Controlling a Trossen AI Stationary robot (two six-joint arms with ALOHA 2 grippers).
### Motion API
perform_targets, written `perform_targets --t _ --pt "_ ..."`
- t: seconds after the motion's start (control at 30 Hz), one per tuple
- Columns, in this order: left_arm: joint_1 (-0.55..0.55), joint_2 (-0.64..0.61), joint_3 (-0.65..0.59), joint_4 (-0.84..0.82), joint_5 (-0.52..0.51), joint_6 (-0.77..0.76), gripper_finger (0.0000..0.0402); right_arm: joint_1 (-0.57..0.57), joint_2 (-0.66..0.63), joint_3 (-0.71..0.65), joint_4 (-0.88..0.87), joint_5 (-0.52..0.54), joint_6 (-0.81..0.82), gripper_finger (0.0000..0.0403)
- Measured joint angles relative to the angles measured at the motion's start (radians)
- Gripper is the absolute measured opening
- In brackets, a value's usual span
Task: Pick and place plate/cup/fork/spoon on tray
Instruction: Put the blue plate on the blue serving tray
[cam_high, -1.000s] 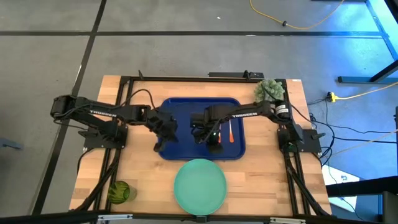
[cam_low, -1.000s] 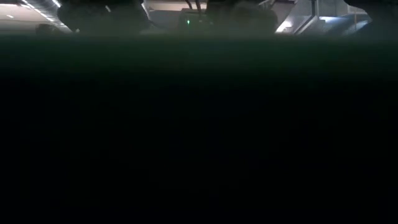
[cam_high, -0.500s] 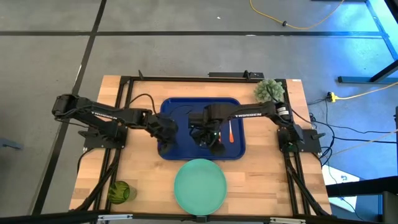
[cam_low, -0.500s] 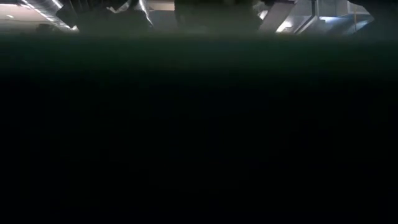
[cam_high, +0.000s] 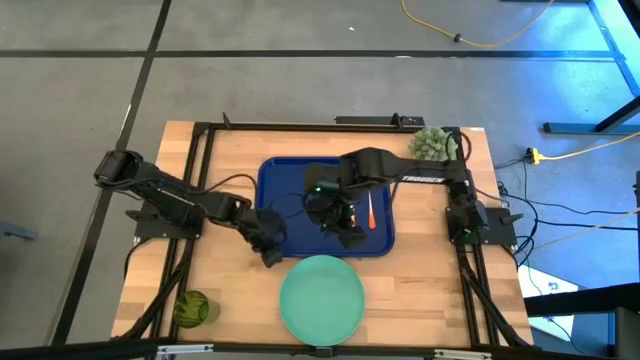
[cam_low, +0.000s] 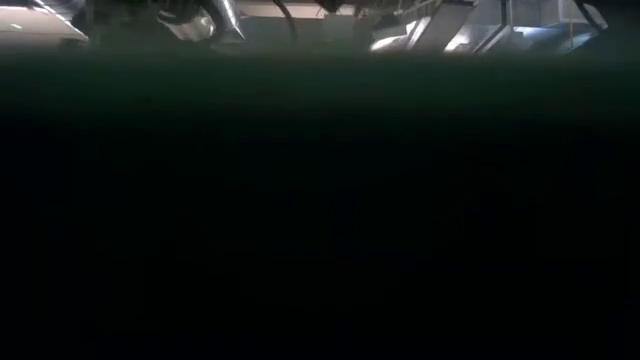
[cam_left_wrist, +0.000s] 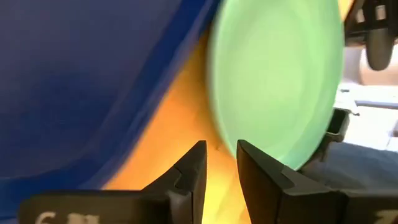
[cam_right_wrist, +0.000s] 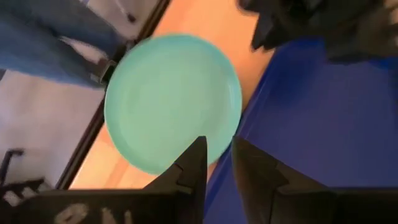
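The mint-green plate (cam_high: 321, 298) lies flat on the wooden table at its near edge, just in front of the dark blue tray (cam_high: 300, 180). The dark-green cup (cam_high: 190, 308) stands at the near left corner. One orange-red-handled utensil (cam_high: 370, 212) lies in the tray's right part; fork or spoon, I cannot tell. The other utensil is partly in view, to its left beside my right gripper. My left gripper (cam_high: 270, 250) is open and empty at the tray's near left corner, with the plate (cam_left_wrist: 280, 74) just beyond it. My right gripper (cam_high: 345, 225) is open and empty over the tray, above its near rim (cam_right_wrist: 249, 143), and faces the plate (cam_right_wrist: 173, 102).
A pale green fuzzy plant (cam_high: 433, 145) stands at the far right corner. A black frame (cam_high: 200, 135) runs around the table's edges. The low view is almost wholly dark. A person's legs (cam_right_wrist: 37, 37) show beyond the table's near edge.
My left gripper has gone from over the tray's left part toward the table's near edge, to the tray's near left corner and closer to the plate. My right gripper has stayed over the tray while its arm has swung a little. The plate, cup and utensil have not moved.
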Motion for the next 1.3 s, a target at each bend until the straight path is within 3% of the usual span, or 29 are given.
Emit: perform_targets --t 0.23,0.47,0.63,0.93,1.3 --pt "-0.102 0.000 0.000 0.028 -0.201 -0.074 0.0082 0.004 -0.068 -0.024 0.037 0.066 0.099 0.0077" --pt "-0.168 0.001 0.000 0.053 -0.320 -0.076 0.0080 0.004 -0.078 -0.024 0.038 0.105 0.107 0.0077" --pt "-0.206 0.061 0.000 0.087 -0.323 -0.079 0.0081 0.004 -0.078 -0.024 0.042 0.106 0.134 0.0077" --pt "-0.218 0.213 0.000 0.242 -0.215 -0.024 0.0080 0.007 -0.078 -0.024 0.052 0.107 0.152 0.0077" --pt "-0.221 0.225 0.002 0.243 -0.245 -0.031 0.0079 0.007 -0.078 -0.024 0.052 0.106 0.156 0.0077"
